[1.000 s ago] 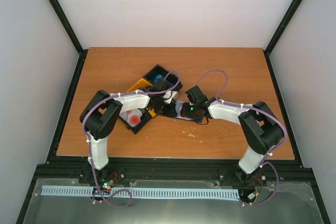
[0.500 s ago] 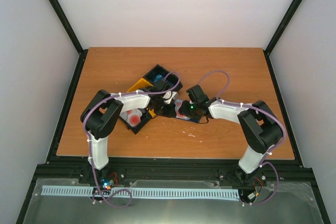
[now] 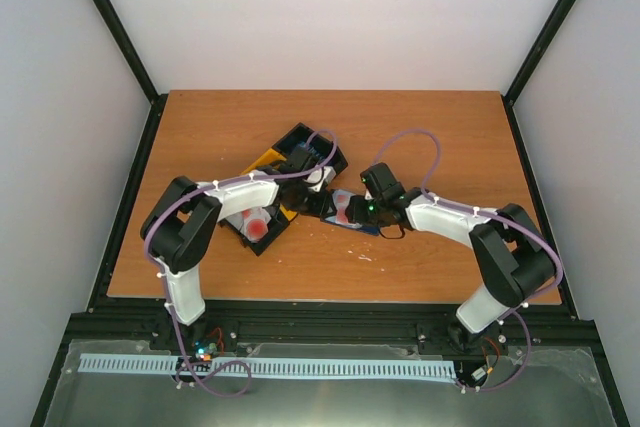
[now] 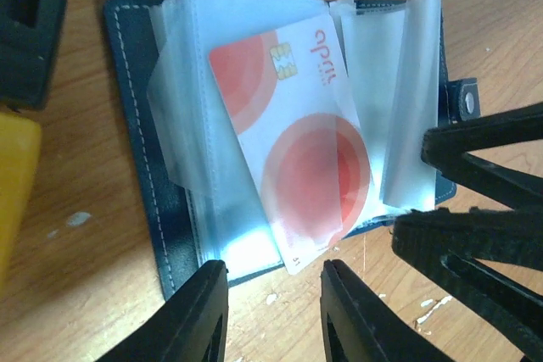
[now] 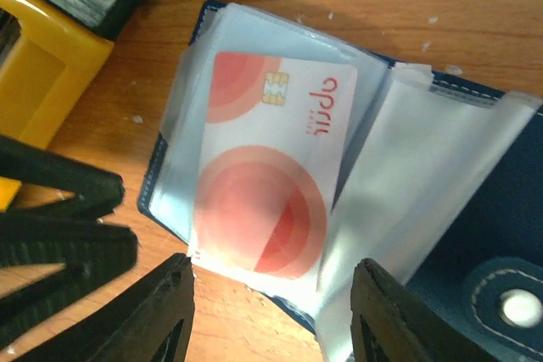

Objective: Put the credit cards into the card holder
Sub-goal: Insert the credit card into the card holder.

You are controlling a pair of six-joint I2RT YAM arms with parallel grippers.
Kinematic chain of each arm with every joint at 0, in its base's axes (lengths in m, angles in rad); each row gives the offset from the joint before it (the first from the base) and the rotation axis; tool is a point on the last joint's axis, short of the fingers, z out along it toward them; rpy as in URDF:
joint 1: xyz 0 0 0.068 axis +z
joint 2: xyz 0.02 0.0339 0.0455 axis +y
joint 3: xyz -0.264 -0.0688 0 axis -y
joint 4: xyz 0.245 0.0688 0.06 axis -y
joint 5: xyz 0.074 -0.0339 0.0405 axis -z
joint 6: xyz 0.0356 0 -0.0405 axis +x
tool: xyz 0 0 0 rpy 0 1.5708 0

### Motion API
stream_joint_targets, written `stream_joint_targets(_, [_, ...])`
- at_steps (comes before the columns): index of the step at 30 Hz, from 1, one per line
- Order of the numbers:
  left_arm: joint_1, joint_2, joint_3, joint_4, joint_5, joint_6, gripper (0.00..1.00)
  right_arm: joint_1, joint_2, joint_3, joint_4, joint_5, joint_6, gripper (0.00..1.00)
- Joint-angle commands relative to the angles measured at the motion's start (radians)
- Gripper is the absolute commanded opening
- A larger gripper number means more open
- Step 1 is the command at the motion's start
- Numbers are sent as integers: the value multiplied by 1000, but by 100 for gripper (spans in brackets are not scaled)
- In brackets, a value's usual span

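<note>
Left wrist: tray (image 4: 13,177) just beside card holder (image 4: 131,108).

A brown wooden surface (image 3: 430,127) sits between plain white walls (image 3: 330,17), with black frame bars (image 3: 112,22) rising from its far corners.

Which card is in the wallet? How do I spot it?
Find the brown wooden table, then the open navy-blue card holder at its middle. Among its clear plastic sleeves lies a white plastic card, alone there in showing red circles.
</note>
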Motion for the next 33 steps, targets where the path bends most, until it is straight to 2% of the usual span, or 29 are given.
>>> stream_joint_targets(1, [11, 8, 53, -4, -55, -20, 32, 12, -8, 24, -108, 53, -164, 50])
stream_joint_targets(7, [11, 41, 58, -20, -87, -27, 33, 20, 35, 45, -127, 36, -254, 50])
stream_joint_targets(12, [11, 66, 61, -28, -96, -27, 32, 39, 98, 79, -125, 23, -293, 39])
stream_joint_targets(23, [11, 106, 63, -37, -82, -7, 24, 57, 151, 116, -126, 6, -307, 29])
stream_joint_targets(29, [11, 96, 45, -31, -68, -4, 17, 57, 129, 92, -36, 23, -167, 28])
stream_joint_targets(33, [11, 88, 45, -31, -63, -5, 16, 58, 84, 41, 58, 16, -56, 29])
